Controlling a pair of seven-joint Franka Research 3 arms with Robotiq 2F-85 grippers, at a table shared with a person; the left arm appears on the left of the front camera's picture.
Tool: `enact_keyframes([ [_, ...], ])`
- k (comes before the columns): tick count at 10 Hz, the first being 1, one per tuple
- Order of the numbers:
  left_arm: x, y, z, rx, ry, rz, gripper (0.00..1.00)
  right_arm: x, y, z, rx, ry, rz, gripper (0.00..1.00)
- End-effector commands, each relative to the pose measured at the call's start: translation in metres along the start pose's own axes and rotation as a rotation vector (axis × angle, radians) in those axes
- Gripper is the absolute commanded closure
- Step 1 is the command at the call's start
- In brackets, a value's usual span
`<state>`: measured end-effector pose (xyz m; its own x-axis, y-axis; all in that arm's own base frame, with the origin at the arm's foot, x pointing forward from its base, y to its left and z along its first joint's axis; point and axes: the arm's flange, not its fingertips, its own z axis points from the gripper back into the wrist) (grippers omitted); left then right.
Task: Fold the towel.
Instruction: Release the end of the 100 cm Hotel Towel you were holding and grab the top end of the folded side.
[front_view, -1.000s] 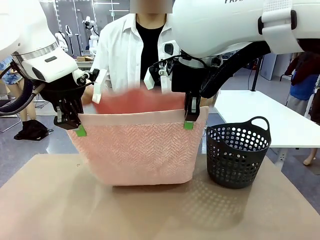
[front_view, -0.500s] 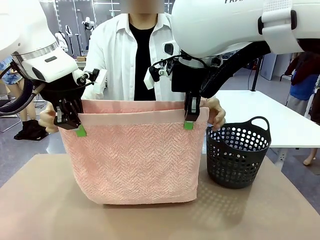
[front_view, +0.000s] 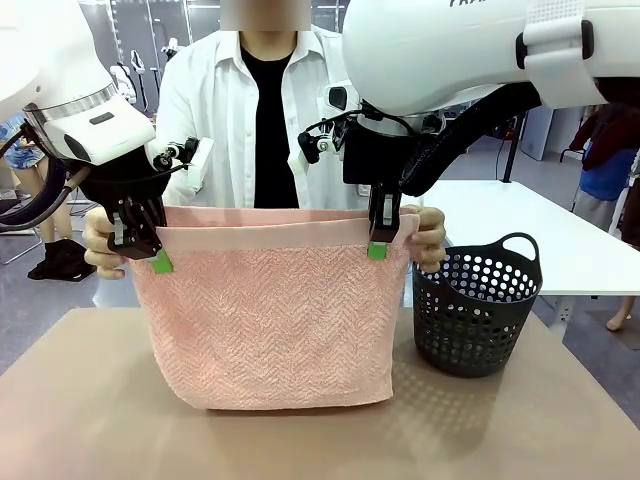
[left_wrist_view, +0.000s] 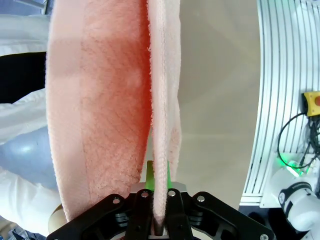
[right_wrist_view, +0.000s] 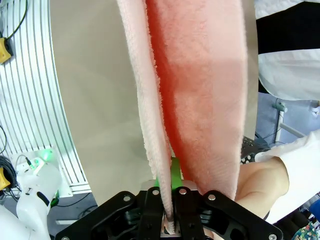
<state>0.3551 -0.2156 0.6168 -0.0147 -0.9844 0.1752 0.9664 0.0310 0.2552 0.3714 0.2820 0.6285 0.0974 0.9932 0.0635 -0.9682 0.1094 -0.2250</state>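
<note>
Our jaws stay clenched on the towel at center frame while the person's hands have raised its far edge level (halves now matched).

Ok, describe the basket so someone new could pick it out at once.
Look at the brown table; a pink towel hangs upright over its middle. Right of the towel stands the basket: black, round, its wall full of holes, with a loop handle, dark against the pink cloth.
</note>
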Motion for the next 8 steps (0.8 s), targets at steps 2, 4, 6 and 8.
enact_keyframes([
  [2, 0.0004, -0.0001, 0.0, 0.0, -0.001, -0.002, 1.0, -0.0006, 0.0004, 0.0001, -0.008, 0.01, 0.01, 1.0],
  [4, 0.0004, -0.0001, 0.0, 0.0, -0.001, -0.002, 1.0, -0.0006, 0.0004, 0.0001, -0.008, 0.01, 0.01, 1.0],
  [6, 0.0004, -0.0001, 0.0, 0.0, -0.001, -0.002, 1.0, -0.0006, 0.0004, 0.0001, -0.008, 0.01, 0.01, 1.0],
  [8, 0.0005, -0.001, 0.0014, -0.004, -0.003, -0.021, 0.67, -0.0017, 0.0002, 0.002, -0.014, -0.025, 0.0, 0.76],
])
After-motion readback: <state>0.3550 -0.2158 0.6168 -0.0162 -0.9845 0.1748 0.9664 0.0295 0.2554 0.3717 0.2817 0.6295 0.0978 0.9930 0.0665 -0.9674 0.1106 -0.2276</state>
